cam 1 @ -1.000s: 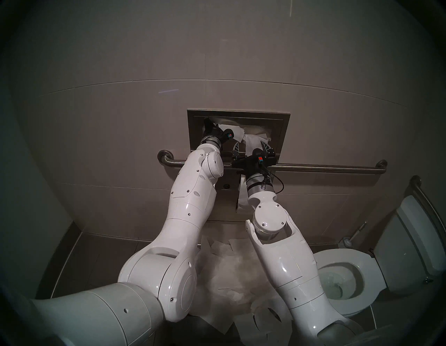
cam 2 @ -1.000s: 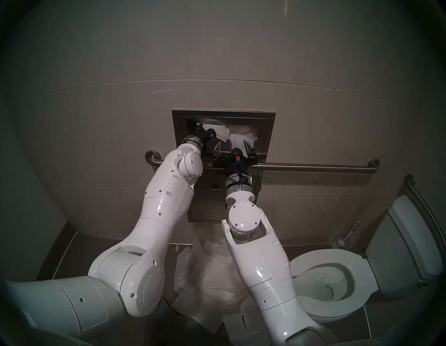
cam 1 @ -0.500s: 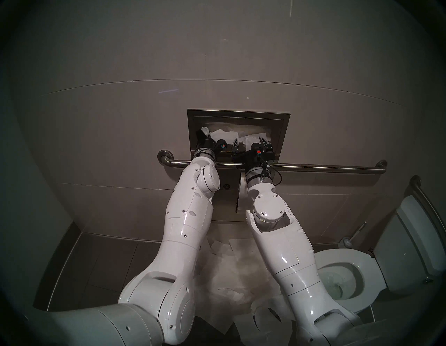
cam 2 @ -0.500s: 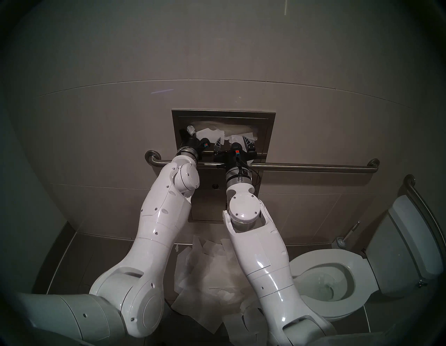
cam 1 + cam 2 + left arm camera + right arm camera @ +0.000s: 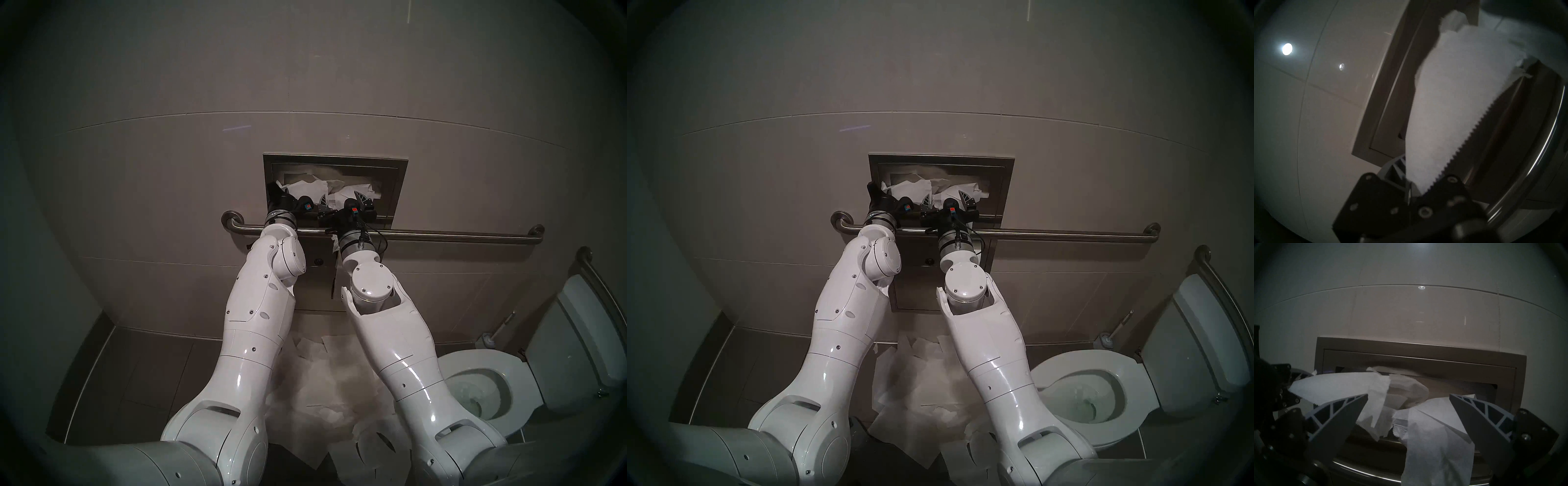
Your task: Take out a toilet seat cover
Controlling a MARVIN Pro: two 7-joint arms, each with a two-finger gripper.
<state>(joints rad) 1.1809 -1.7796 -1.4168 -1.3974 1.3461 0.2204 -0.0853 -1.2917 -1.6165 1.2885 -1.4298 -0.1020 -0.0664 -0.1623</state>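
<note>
The left gripper [image 5: 1407, 183] has its jaws clenched on the thin white tissue-paper toilet seat cover [image 5: 1449, 110], which stretches from the recessed steel wall dispenser [image 5: 400, 176] (its slot crammed with crumpled sheets). The right gripper [image 5: 1407, 410] holds its jaws spread wide, gripping nothing, a wrinkled strand hanging between them. Loose white sheets [image 5: 325, 387] litter the floor.

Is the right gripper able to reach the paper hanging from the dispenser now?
Probably yes. The right gripper is open, and the toilet seat cover hangs from the dispenser between its fingers, with nothing in between. The left gripper is shut on the sheet's other end.
</note>
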